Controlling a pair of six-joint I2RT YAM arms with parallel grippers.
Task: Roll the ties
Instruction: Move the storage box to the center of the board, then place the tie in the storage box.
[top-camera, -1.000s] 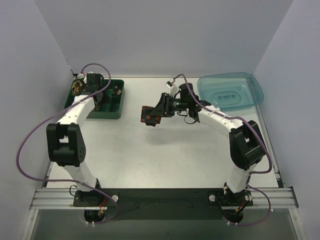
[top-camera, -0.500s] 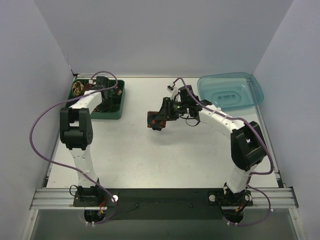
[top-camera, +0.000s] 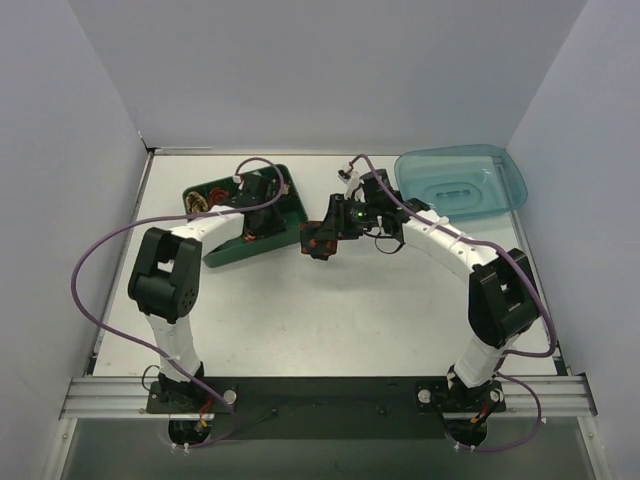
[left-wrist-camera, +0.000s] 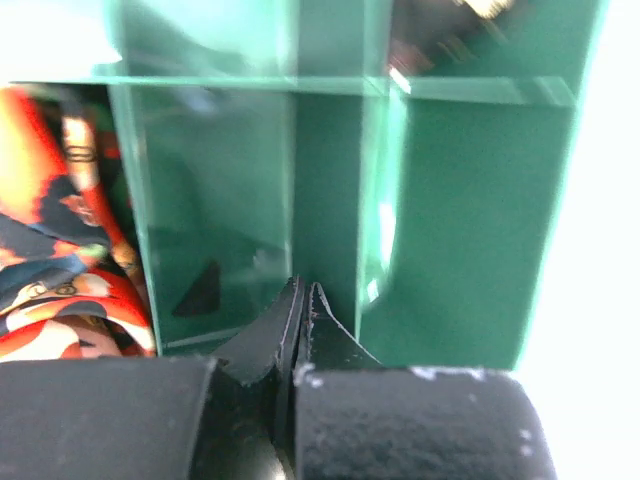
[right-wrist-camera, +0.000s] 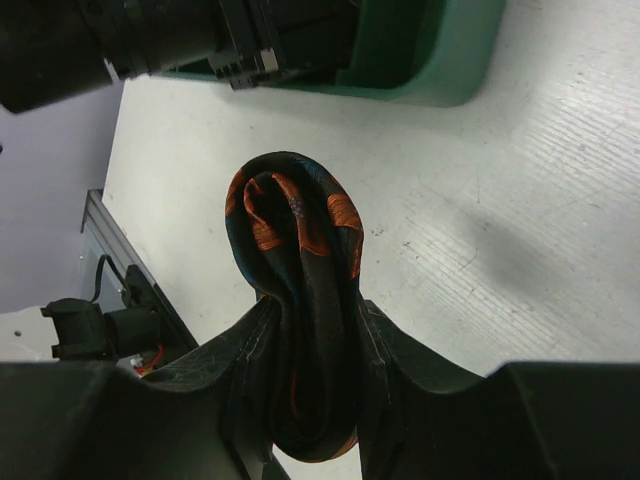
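My right gripper (top-camera: 322, 238) is shut on a rolled dark navy tie (right-wrist-camera: 295, 225) with orange pattern and holds it just above the table, right beside the green tray (top-camera: 232, 256). In the right wrist view the fingers (right-wrist-camera: 250, 345) squeeze the roll from both sides. My left gripper (top-camera: 258, 208) is inside the tray, with its jaws shut on a tray divider (left-wrist-camera: 335, 200). Small coiled ties (top-camera: 200, 203) lie in the tray's left compartments. One red-orange patterned coil (left-wrist-camera: 50, 280) shows in the left wrist view.
A translucent blue tub (top-camera: 460, 180) sits at the back right. The tray (right-wrist-camera: 440, 60) and the left arm's wrist (right-wrist-camera: 150, 40) lie close beyond the held tie. White walls enclose the table on three sides.
The left gripper has dragged the green tray from the far left corner rightward toward the centre, turning it. The right gripper with the rolled tie has shifted slightly right and forward.
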